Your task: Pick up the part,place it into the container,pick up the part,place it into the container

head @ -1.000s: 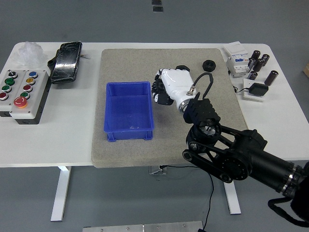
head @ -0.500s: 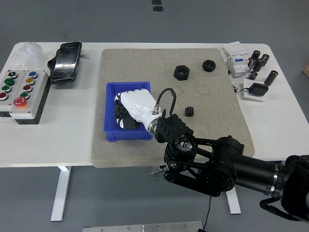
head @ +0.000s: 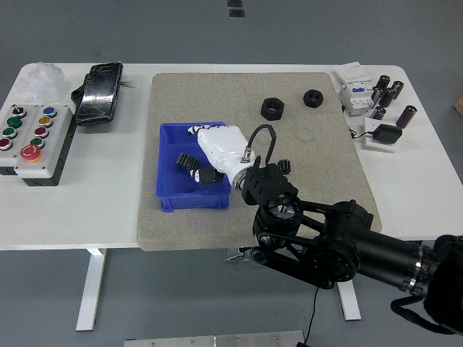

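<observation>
Right robot hand (head: 206, 160), fingers loosely spread and holding nothing, hovers over the blue bin (head: 173, 195); small black gear (head: 284, 166) lies on the mat just right of its wrist, left hand unseen.

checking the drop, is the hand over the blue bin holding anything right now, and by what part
No, nothing. The right hand hangs over the blue container; a small black gear sits by its fingertips, but is not held.
</observation>
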Controlling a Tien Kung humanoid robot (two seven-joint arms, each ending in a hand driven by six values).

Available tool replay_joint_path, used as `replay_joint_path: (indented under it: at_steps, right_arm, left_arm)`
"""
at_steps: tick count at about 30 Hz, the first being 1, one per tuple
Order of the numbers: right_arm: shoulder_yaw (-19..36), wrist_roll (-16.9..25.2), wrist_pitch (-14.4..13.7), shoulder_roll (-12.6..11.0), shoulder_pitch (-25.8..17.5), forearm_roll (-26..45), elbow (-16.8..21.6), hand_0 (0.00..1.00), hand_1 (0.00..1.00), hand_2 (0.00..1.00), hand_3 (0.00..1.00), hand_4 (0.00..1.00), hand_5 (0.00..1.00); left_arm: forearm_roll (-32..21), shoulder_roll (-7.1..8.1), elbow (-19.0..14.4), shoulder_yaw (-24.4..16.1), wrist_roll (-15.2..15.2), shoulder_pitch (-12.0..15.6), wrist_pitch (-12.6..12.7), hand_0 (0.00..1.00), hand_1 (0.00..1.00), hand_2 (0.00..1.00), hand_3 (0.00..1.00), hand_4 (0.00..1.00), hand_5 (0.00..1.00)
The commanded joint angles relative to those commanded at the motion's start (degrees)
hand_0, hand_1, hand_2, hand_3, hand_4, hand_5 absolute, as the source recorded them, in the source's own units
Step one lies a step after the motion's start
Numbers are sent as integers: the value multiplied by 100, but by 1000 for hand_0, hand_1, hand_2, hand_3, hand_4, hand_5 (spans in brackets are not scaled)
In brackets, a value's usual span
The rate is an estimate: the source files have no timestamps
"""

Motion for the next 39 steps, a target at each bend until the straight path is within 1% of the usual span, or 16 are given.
replay_joint_path:
  at_steps: [2, 4, 7, 8, 9, 12, 15, 19, 20, 25, 26, 31, 32, 37, 38, 39]
  right_arm:
    - [288, -129, -82, -145, -213, -196, 125, 327, 676, 822, 833, 841, 337]
    - [599, -129, -55, -304, -399, -349, 183, 327, 676, 822, 833, 841, 337]
    - [999, -129, 260, -534, -596, -491, 62, 327, 676, 822, 833, 841, 337]
    - [1127, -129, 384, -589, -653, -521, -8, 331, 679, 824, 851, 912, 405]
    - [1251, -129, 512, -631, -718, -529, -97, 331, 679, 824, 851, 912, 405]
    - [1498, -129, 810, -680, -854, -493, -332, 331, 679, 824, 851, 912, 405]
    - [1544, -129, 912, -705, -907, -383, -481, 323, 674, 823, 850, 924, 432]
    - [1525, -129, 989, -721, -883, -253, -678, 323, 674, 823, 850, 924, 432]
    - [1516, -129, 990, -722, -876, -221, -718, 326, 659, 801, 836, 894, 392]
    - [1423, -129, 897, -709, -843, -47, -839, 326, 659, 801, 836, 894, 392]
    - [1398, -129, 868, -701, -835, -18, -854, 314, 595, 708, 723, 634, 227]
    - [1244, -129, 662, -643, -789, 132, -981, 314, 595, 708, 723, 634, 227]
    - [1219, -129, 642, -636, -784, 150, -1004, 285, 533, 567, 609, 97, 179]
    - [1085, -129, 585, -629, -772, 196, -1082, 285, 533, 567, 609, 97, 179]
    - [1070, -129, 574, -632, -773, 183, -1083, 241, 461, 411, 451, 2, 58]
    - [1057, -129, 564, -636, -772, 154, -1077, 241, 461, 411, 451, 2, 58]
  left_arm:
    - [4, -10, 0, -4, -7, 2, 0, 617, 506, 550, 639, 631, 401]
    - [20, -20, 0, -20, -3, 14, 0, 617, 506, 550, 639, 631, 401]
    - [53, -27, 0, -57, 12, 31, 5, 617, 506, 550, 639, 631, 401]
    - [66, -29, 0, -70, 16, 34, 6, 617, 508, 548, 639, 630, 401]
    - [74, -30, 0, -78, 18, 35, 6, 617, 508, 548, 639, 630, 401]
    - [98, -33, 0, -88, 14, 26, 4, 617, 508, 548, 639, 630, 401]
    - [91, -33, 0, -65, 0, 13, -2, 617, 506, 549, 639, 629, 402]
    - [98, -28, 0, -49, -10, 1, -9, 617, 506, 549, 639, 629, 402]
    - [98, -29, 0, -47, -10, 0, -10, 617, 504, 548, 638, 628, 401]
    - [106, -32, 0, -55, -3, 1, -8, 617, 504, 548, 638, 628, 401]
    - [107, -32, 0, -56, -2, 2, -8, 617, 504, 550, 638, 627, 401]
    - [104, -34, 0, -54, -6, -6, -8, 617, 504, 550, 638, 627, 401]
    - [101, -34, 0, -50, -7, -8, -9, 617, 506, 550, 637, 626, 400]
    - [87, -33, 0, -40, -17, -14, -10, 617, 506, 550, 637, 626, 400]
    - [82, -32, 0, -36, -21, -13, -9, 617, 506, 548, 638, 625, 402]
    - [69, -32, 0, -27, -33, -12, -4, 617, 506, 548, 638, 625, 402]
